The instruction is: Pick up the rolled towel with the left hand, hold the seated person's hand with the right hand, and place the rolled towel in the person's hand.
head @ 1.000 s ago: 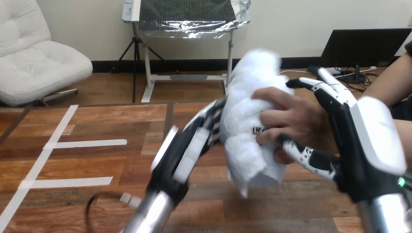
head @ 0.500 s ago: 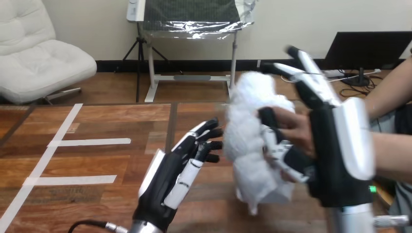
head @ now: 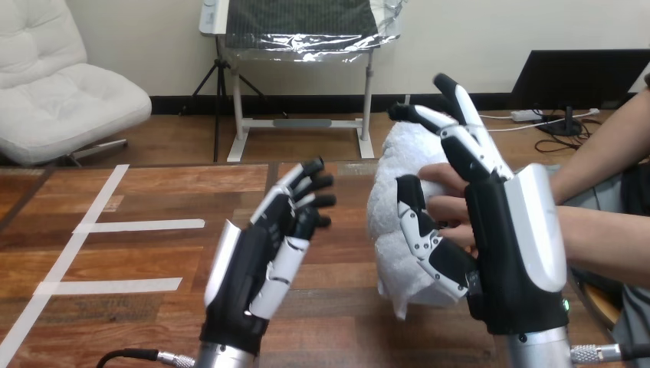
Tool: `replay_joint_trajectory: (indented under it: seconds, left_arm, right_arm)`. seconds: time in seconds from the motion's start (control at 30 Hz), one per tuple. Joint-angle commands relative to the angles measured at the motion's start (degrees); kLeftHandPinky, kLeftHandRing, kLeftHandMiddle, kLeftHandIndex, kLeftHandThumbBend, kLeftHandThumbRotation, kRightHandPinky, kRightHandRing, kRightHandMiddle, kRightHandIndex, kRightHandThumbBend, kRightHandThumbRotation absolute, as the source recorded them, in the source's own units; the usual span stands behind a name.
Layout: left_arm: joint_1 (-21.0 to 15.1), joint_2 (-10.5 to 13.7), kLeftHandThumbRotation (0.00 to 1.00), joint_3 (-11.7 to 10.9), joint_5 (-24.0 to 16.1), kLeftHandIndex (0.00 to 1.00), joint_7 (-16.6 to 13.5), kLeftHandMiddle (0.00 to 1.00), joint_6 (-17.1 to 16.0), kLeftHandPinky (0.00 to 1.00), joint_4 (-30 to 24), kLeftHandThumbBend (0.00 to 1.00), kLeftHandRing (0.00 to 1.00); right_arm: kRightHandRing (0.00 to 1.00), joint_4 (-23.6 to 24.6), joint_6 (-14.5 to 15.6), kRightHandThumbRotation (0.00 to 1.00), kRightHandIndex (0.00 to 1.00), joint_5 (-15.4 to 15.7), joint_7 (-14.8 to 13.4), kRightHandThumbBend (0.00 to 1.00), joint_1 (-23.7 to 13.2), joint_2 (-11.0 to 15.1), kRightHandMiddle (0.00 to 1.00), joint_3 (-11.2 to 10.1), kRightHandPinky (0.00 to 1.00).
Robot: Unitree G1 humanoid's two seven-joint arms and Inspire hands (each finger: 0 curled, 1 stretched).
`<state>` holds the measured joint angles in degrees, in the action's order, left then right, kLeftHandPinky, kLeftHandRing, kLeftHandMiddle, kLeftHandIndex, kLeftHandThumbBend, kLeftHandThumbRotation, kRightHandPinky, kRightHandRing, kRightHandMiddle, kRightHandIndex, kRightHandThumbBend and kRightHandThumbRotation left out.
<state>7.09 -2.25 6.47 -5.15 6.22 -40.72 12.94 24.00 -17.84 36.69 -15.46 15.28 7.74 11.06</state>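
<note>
The rolled white towel (head: 389, 230) stands upright above the table's right half, gripped by the person's hand (head: 452, 208), which reaches in from the right. My right hand (head: 515, 230) covers the back of the person's hand, its fingers straight and pointing up. Its thumb (head: 420, 230) lies across the towel beside the person's fingers. My left hand (head: 257, 264) hovers to the towel's left, a short gap away, with its fingers straight and nothing in it.
The wooden table (head: 153, 253) has white tape strips (head: 138, 225) on its left part. A black cable (head: 126, 356) runs by my left wrist at the bottom edge. The person's forearm (head: 605, 241) crosses the right edge.
My left hand has let go of the towel and drawn back to the left. My right hand's fingers have straightened upward. The towel now rests in the person's grip.
</note>
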Motion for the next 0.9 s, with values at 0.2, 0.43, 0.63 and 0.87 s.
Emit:
replay_joint_trajectory:
  seconds: [0.2, 0.43, 0.63, 0.87]
  left_arm:
    - [-0.3, -1.9, 0.94, 0.1, -0.9, 0.87, -4.5, 0.81, -1.8, 0.68, -2.9, 0.35, 0.75]
    - [0.1, -1.7, 0.95, 0.6, -0.5, 0.88, -5.4, 0.81, -2.0, 0.67, -2.9, 0.32, 0.75]
    - [0.5, -1.5, 0.95, 0.9, -0.7, 0.88, -5.9, 0.8, -2.0, 0.66, -3.2, 0.3, 0.74]
    - [0.6, -1.3, 0.95, 1.1, -0.8, 0.87, -6.1, 0.79, -2.1, 0.65, -3.4, 0.29, 0.73]
  right_arm:
    - [1.0, -1.6, -1.5, 0.0, 0.85, -0.2, -1.2, 0.05, -0.5, -1.3, 1.0, 0.8, 0.99]
    - [1.0, -1.8, -1.8, 0.0, 0.87, -0.5, -0.8, 0.05, 0.0, -1.4, 1.0, 1.0, 1.0]
    - [1.0, -1.8, -1.7, 0.0, 0.87, -0.7, -0.5, 0.05, 0.2, -1.4, 1.0, 1.1, 1.0]
    - [1.0, -1.9, -1.7, 0.0, 0.88, -0.8, -0.5, 0.06, 0.1, -1.4, 1.0, 1.2, 1.0]
